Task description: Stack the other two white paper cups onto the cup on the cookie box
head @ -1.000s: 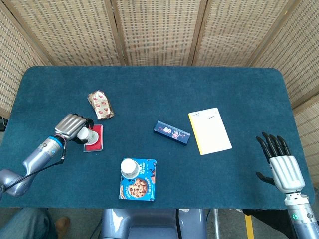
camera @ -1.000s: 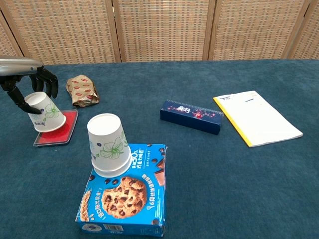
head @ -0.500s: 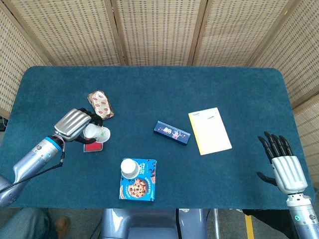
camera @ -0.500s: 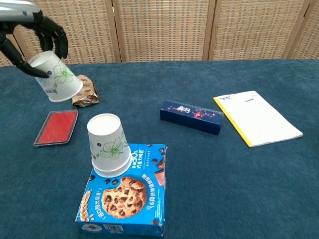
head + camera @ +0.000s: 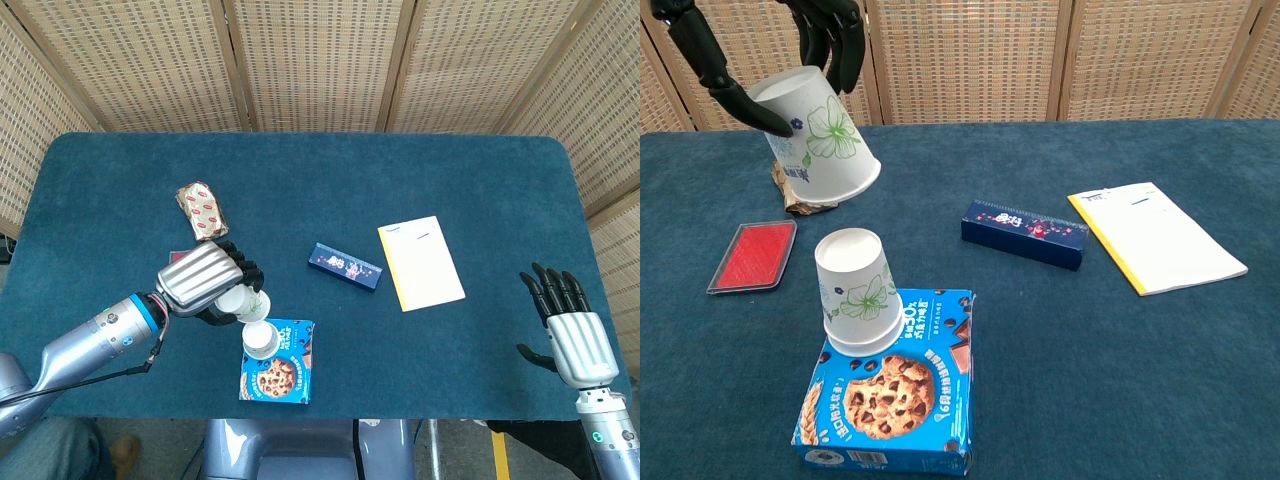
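An upside-down white paper cup (image 5: 858,290) with a green flower print stands on the blue cookie box (image 5: 890,395) near the table's front; in the head view this cup (image 5: 258,338) sits on the box (image 5: 280,375). My left hand (image 5: 205,280) grips a second flower-print cup (image 5: 815,135), tilted and mouth-down, in the air just above and behind the cup on the box. The held cup (image 5: 246,302) shows below the fingers (image 5: 830,30). My right hand (image 5: 570,335) hovers at the table's front right, fingers apart, holding nothing.
A red flat tray (image 5: 752,256) lies left of the box. A shiny snack packet (image 5: 202,210) lies behind it. A dark blue slim box (image 5: 1025,232) and a yellow-edged notebook (image 5: 1155,235) lie to the right. Woven screens stand behind the table.
My left hand has lifted the cup off the red tray and carried it right and toward the front, now close above the cup on the cookie box. The right hand barely moved.
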Controlling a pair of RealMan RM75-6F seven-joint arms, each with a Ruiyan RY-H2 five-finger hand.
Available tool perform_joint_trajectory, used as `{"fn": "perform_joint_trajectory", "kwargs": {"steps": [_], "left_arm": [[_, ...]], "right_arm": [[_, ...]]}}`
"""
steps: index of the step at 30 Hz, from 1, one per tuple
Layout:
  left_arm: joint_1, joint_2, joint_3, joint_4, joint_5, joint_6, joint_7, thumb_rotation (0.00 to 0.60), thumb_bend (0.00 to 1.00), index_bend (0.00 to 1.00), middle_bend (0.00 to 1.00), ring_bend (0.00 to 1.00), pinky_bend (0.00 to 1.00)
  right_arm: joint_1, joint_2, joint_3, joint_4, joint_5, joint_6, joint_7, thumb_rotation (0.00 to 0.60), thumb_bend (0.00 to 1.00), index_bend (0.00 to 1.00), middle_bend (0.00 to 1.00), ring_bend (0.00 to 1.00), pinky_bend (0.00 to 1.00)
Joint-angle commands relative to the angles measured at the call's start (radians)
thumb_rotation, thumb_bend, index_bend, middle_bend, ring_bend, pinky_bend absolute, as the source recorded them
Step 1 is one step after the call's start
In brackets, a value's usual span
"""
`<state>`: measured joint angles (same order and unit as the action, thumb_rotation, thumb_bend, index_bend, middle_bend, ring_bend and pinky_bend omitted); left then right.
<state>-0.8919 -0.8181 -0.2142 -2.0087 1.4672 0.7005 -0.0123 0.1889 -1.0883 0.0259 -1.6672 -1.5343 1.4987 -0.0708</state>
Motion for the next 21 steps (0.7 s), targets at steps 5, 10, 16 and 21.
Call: {"fn": "perform_joint_trajectory", "kwargs": {"steps": [5,10,16,21], "left_arm": [[-0.062,0.0,0.005,-0.081,-0.142,-0.079,0.152,0.6,0.23,0.43,0.49,0.44,0.35],[-0.085,-0.026,0.012,-0.106,-0.197,-0.082,0.205,0.6,0.23,0.43,0.49,0.44,0.35],[-0.12,-0.032,0.034,-0.133,-0.255,-0.098,0.291,0.6,0.23,0.43,0.49,0.44,0.35],[-0.15,-0.049,0.061,-0.146,-0.313,-0.095,0.37,0.6,0.23,0.43,0.48,0.44,0.35]], "right_arm": [[-0.007,0.004,0.007,-0.001,-0.006,0.003,0.005,0.6,0.0,0.0,0.0,0.0,0.0],[-0.012,0.005,0.011,-0.002,-0.011,0.002,0.006,0.6,0.0,0.0,0.0,0.0,0.0],[-0.016,0.005,0.016,-0.004,-0.015,0.002,0.007,0.6,0.0,0.0,0.0,0.0,0.0],[-0.019,0.005,0.019,-0.004,-0.016,-0.001,0.006,0.6,0.0,0.0,0.0,0.0,0.0]]}}
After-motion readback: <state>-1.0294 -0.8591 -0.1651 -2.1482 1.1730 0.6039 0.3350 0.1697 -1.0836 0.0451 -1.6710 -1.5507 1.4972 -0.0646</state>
